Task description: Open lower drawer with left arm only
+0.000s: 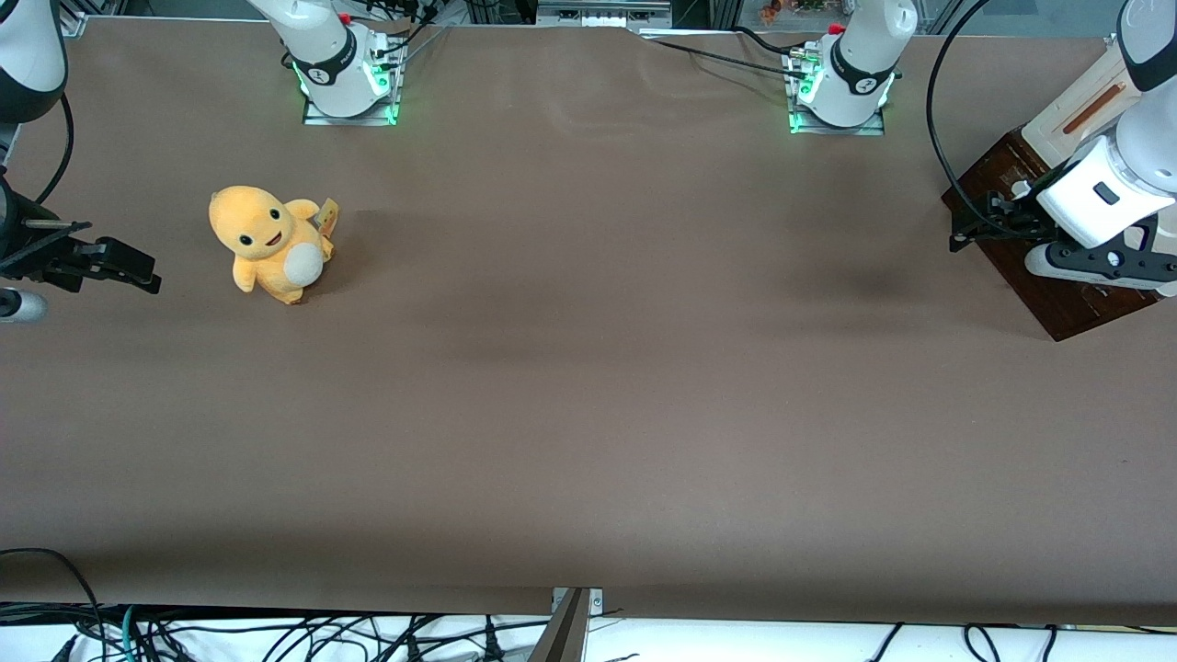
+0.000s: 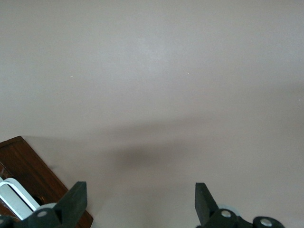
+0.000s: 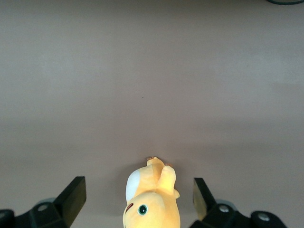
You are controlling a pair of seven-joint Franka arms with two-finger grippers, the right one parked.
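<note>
brown surface (image 1: 588, 386) | gripper (image 2: 140, 202) of left arm (image 1: 1117, 179) above cabinet edge, fingers (image 2: 76, 199) spread wide, holding nothing | lower drawer (image 2: 28, 178) with white handle (image 2: 16, 199) beside one finger | plush toy (image 1: 268, 242) toward parked arm's end

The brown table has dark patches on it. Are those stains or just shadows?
Probably shadows. In the front view a soft dark patch lies on the table beside the left arm. In the left wrist view a blurry dark band lies ahead of the open gripper, beside the lower drawer.
</note>
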